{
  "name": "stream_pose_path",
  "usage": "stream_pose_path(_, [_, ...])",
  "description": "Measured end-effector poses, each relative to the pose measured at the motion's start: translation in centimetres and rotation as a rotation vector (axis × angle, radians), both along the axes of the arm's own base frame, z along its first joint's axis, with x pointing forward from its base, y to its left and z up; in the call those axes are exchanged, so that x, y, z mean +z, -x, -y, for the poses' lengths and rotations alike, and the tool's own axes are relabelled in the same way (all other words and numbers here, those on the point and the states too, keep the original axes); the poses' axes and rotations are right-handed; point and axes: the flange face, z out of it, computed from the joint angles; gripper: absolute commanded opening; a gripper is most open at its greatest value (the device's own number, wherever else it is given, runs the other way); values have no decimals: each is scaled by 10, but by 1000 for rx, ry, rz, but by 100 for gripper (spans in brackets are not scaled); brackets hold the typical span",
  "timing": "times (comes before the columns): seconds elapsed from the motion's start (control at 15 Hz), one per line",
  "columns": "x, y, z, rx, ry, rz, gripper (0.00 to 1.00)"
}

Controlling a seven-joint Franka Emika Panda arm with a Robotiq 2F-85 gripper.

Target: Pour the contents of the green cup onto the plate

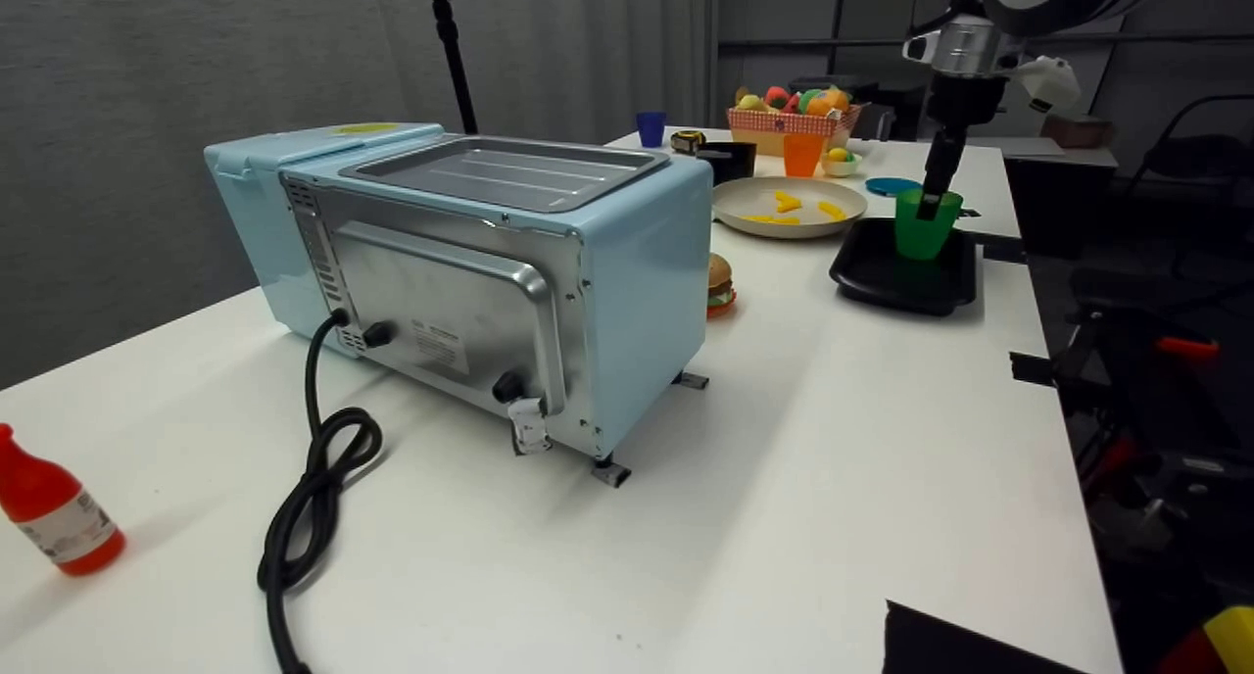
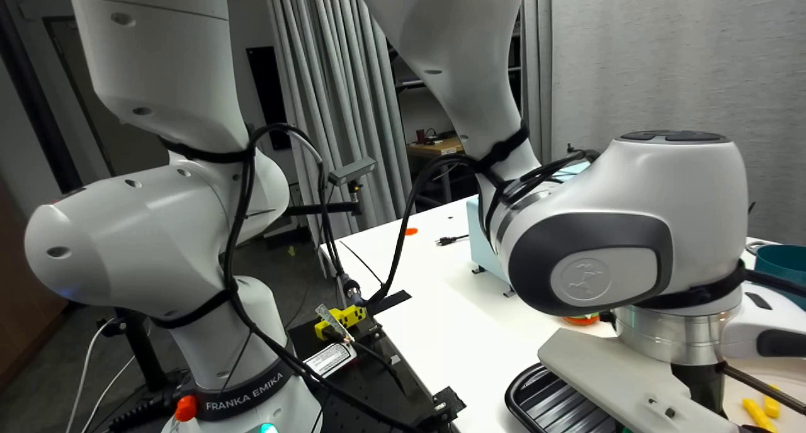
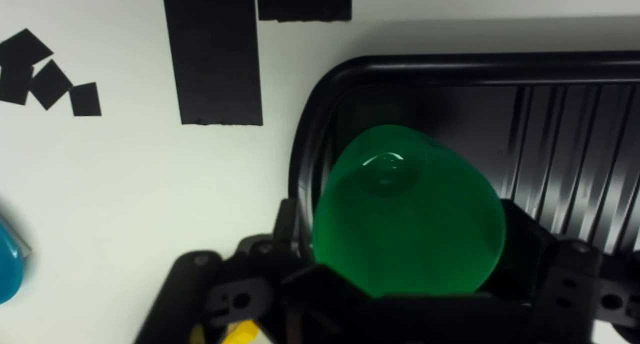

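Observation:
The green cup (image 1: 921,231) stands upright in the black square dish (image 1: 887,282). In the wrist view the cup (image 3: 410,219) has its mouth toward me; its bottom is green and I see no loose pieces inside. My gripper (image 1: 932,204) is at the cup's rim, one finger on each side; in the wrist view my gripper (image 3: 397,204) shows a gap at the left finger, while the right finger is against or very near the cup. The pale plate (image 1: 735,199) lies beyond the dish with several yellow pieces (image 1: 787,202) on it. The plate (image 2: 781,364) is partly cut off in an exterior view.
A blue toaster oven (image 1: 642,302) stands on the table beside a toy burger (image 1: 720,287). Behind the plate are a black container (image 1: 730,162), an orange cup (image 1: 802,155) and a fruit basket (image 1: 784,130). A blue lid (image 1: 892,186) lies near the gripper.

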Motion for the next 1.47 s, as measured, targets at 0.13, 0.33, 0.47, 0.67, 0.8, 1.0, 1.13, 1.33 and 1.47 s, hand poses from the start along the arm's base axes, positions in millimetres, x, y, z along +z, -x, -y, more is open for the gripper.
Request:
stream_pose_path(0.13, [-2, -2, -2, 6, -4, -3, 100])
stream_pose_path(0.33, [-2, -5, -4, 8, -12, 3, 100])
stream_pose_path(0.47, [2, -9, -3, 4, -18, 21, 100])
stream_pose_path(0.67, [18, -23, 0, -2, -22, 77, 100])
stream_pose_path(0.8, [35, -36, 1, -6, -24, 133, 100])
stream_pose_path(1.0, [61, -56, 1, -12, -28, 218, 100])
stream_pose_path(1.13, [76, -67, 1, -22, -31, 268, 100])
stream_pose_path(1.33, [99, -77, 6, -37, -26, 336, 100])
stream_pose_path(1.47, [116, -81, 14, -50, -16, 377, 100])
